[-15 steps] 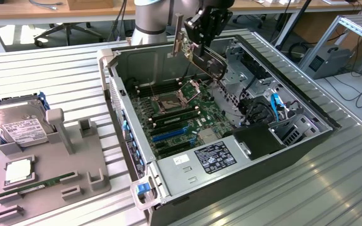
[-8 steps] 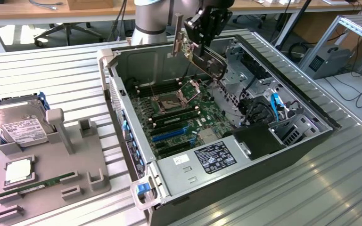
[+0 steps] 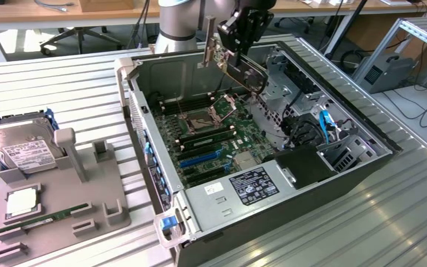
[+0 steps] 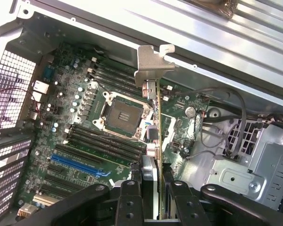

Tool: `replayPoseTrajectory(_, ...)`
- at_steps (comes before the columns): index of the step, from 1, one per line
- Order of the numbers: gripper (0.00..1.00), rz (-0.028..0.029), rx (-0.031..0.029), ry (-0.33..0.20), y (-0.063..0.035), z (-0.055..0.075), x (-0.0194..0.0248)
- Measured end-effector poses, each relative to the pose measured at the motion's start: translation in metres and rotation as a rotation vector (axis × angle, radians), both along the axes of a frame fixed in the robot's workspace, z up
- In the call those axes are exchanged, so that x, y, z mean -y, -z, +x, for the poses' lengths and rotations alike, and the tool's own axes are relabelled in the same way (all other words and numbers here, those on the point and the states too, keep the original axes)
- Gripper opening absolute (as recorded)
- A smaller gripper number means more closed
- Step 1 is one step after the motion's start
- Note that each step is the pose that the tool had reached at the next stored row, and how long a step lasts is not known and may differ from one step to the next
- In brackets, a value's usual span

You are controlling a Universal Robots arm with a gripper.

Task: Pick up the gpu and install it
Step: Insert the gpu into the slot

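My gripper (image 3: pixel 239 51) hangs over the far part of the open computer case (image 3: pixel 135 105), shut on the gpu (image 3: pixel 242 72). The card is upright, with its black shroud and green board below the fingers and its silver bracket (image 3: pixel 211 47) toward the exterior view's left. In the wrist view the gpu (image 4: pixel 156 117) is seen edge-on between my fingers (image 4: pixel 128 200), bracket (image 4: pixel 153 66) farthest from me. It is in the air above the motherboard (image 4: pixel 108 122), clear of the blue slot (image 4: pixel 78 165).
The case's walls and drive cage (image 3: pixel 302 111) ring the motherboard (image 3: pixel 213 133); a power supply (image 3: pixel 251 186) fills the near end. A grey holder (image 3: pixel 58 217) at the exterior view's left carries a hard drive (image 3: pixel 20 144), a CPU (image 3: pixel 20 203) and a RAM stick (image 3: pixel 43 218).
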State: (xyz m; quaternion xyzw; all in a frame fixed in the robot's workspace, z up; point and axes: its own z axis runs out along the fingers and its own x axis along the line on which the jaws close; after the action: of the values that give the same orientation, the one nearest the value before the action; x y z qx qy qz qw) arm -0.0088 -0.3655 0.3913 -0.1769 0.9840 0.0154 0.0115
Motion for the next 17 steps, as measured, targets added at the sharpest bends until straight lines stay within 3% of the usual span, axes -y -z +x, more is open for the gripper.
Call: replayPoseTrajectory(17,0.27,0.0,0.0,-0.067,0.0,0.0,-0.0009)
